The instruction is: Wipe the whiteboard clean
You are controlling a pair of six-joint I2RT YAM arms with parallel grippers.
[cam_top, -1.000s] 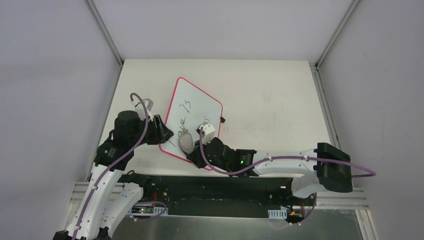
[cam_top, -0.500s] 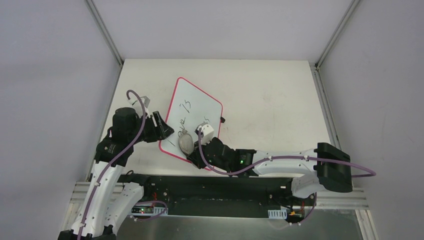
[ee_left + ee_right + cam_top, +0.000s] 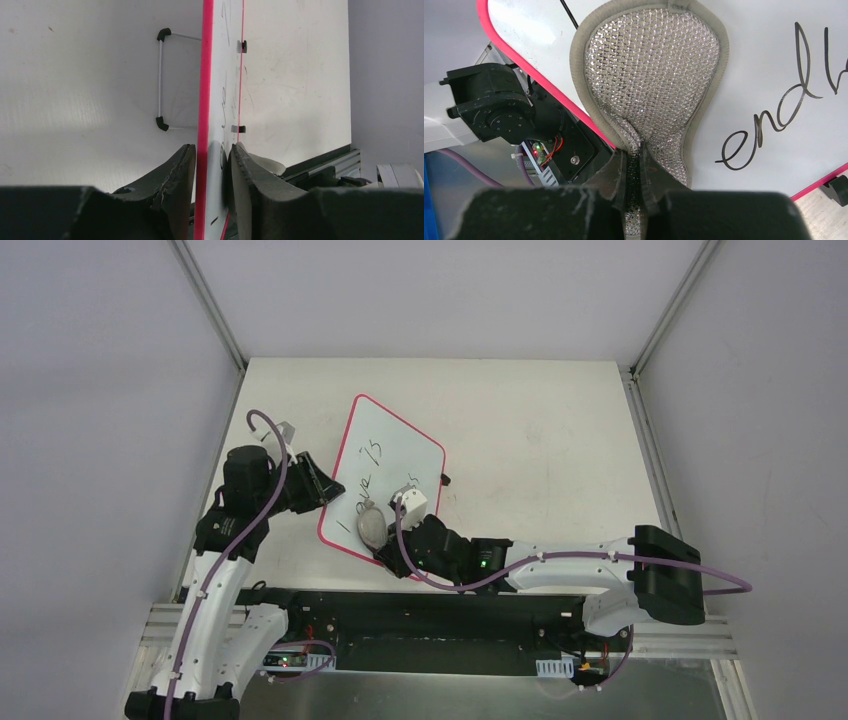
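Scuffed off-white table (image 3: 540, 440) runs from the arm bases out to pale grey walls (image 3: 100, 390), with metal corner posts (image 3: 210, 305) at the far corners. Left gripper (image 3: 210, 152) is closing around the near left edge of the whiteboard (image 3: 390, 455), one finger to each face beside the red-pink frame; the board stretches away ahead of it. Right gripper (image 3: 633, 155) is pressed together on the tail of a grey mesh pad (image 3: 651, 70). The pad lies flat on the board just ahead of the fingers, with black handwriting (image 3: 774, 120) to their right.

Glossy whiteboard (image 3: 774, 50) — glittery mesh-cloth pad (image 3: 649, 75), matt table (image 3: 540, 440)
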